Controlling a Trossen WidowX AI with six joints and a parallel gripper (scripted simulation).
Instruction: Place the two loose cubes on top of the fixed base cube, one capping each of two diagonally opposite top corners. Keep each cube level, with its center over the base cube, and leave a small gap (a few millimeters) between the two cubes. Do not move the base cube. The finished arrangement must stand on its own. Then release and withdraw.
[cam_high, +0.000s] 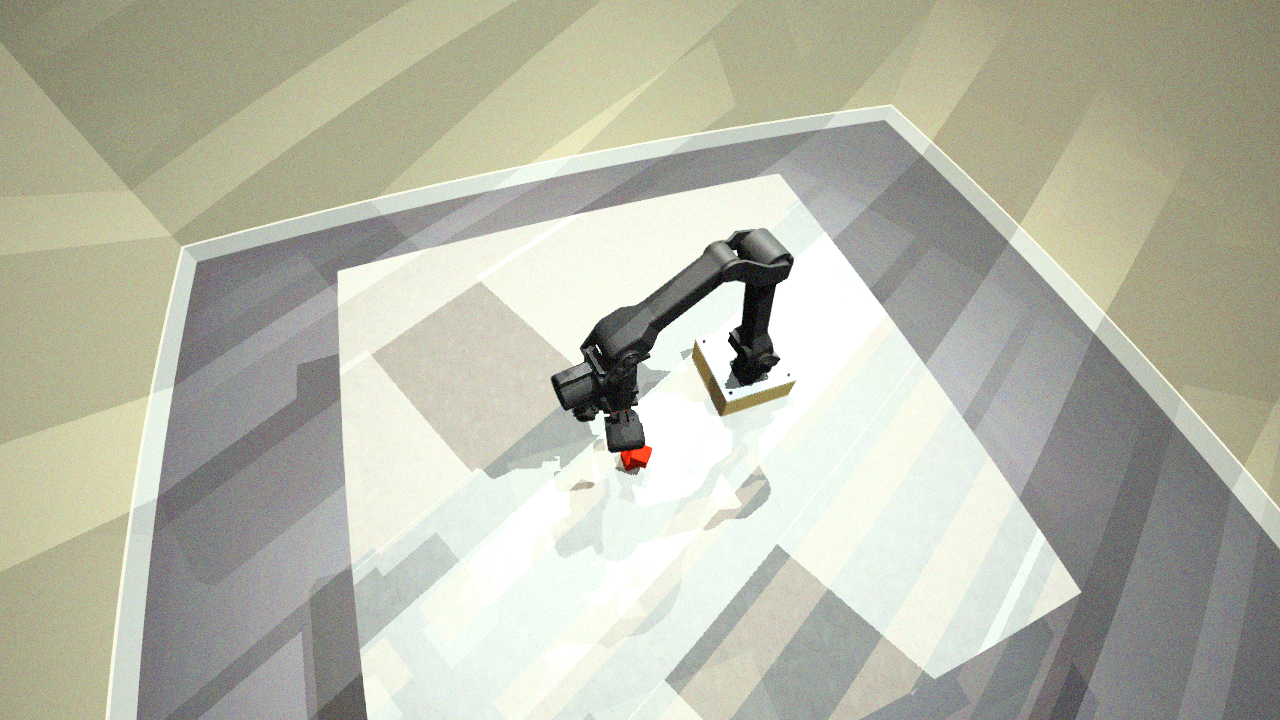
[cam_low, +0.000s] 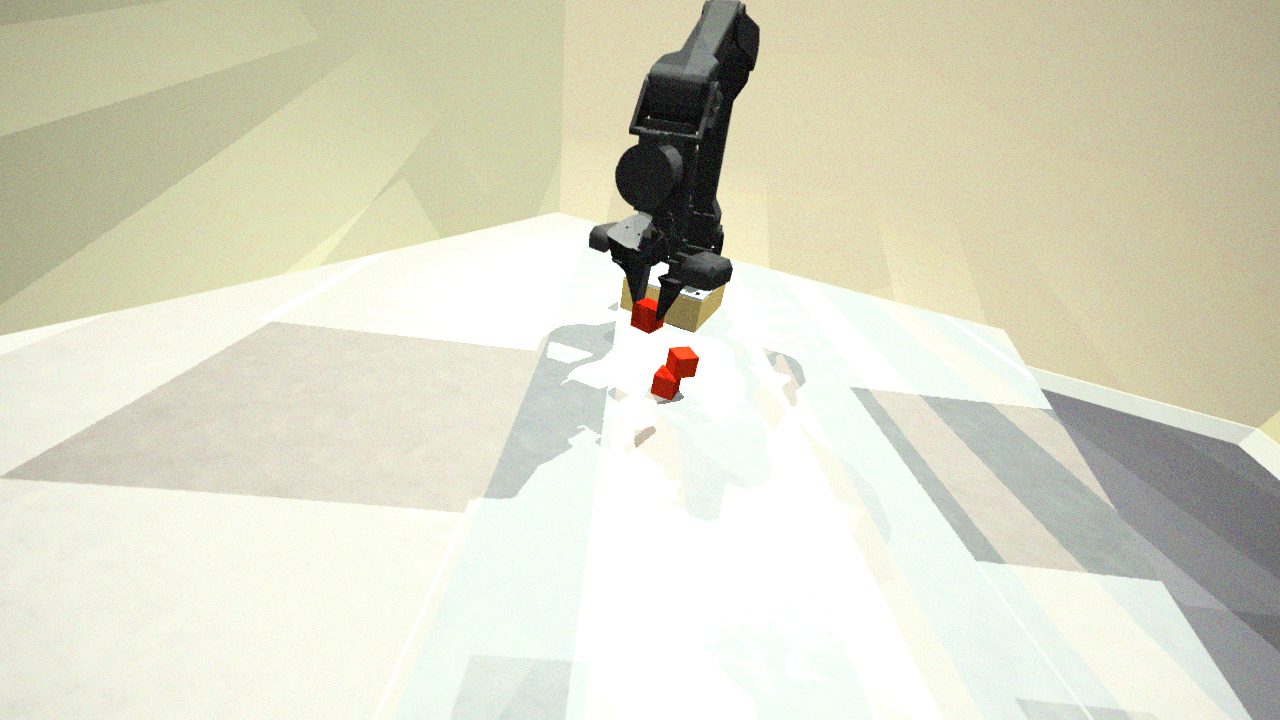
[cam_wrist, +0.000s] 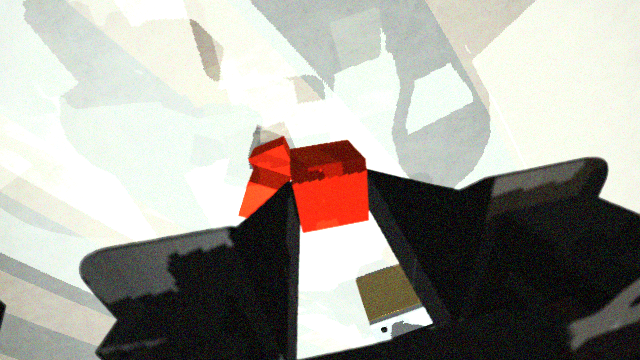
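Note:
My gripper (cam_low: 648, 312) (cam_wrist: 327, 183) is shut on a red cube (cam_low: 647, 317) (cam_wrist: 332, 204), held in the air between the fingertips. In the top view the gripper body hides the held cube. The red base cube (cam_low: 664, 385) (cam_wrist: 274, 151) stands on the table. A second red cube (cam_high: 641, 455) (cam_low: 682, 363) (cam_wrist: 256, 198) rests on its top, over the corner toward the robot's base, and looks level. In the exterior view the held cube is up and left of this pair. In the wrist view the left finger hides part of the upper cube.
The arm's mounting block (cam_high: 756, 394) (cam_low: 691, 311) (cam_wrist: 390, 295), wood-coloured with a white top, stands behind the cubes. The pale table (cam_high: 501, 617) (cam_low: 295, 573) carries patchy shadows and bright glare around the cubes.

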